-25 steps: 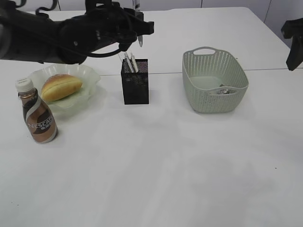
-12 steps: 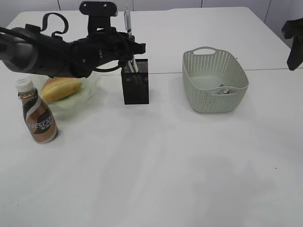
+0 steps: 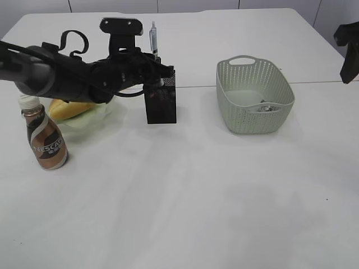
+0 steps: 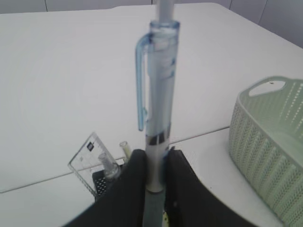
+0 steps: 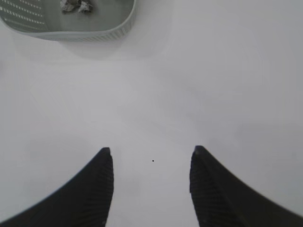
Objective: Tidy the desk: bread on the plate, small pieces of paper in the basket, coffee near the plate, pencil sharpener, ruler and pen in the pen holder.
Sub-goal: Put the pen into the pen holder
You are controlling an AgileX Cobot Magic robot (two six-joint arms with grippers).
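My left gripper is shut on a clear, blue-clipped pen. It holds the pen upright just over the black mesh pen holder. The clear ruler and other pens stand in that holder. The bread lies on the pale-green plate, half hidden by my left arm. The coffee stands in front of the plate. Crumpled paper lies in the basket. My right gripper hangs open over bare desk. The pencil sharpener is out of view.
My left arm stretches from the left edge across the plate to the pen holder. The right arm shows at the far right edge, beyond the basket. A thin seam runs across the white desk behind the holder.
My left arm has come down towards the pen holder with the pen, which now stands lower and upright. It covers more of the bread and plate. The right gripper has not moved.
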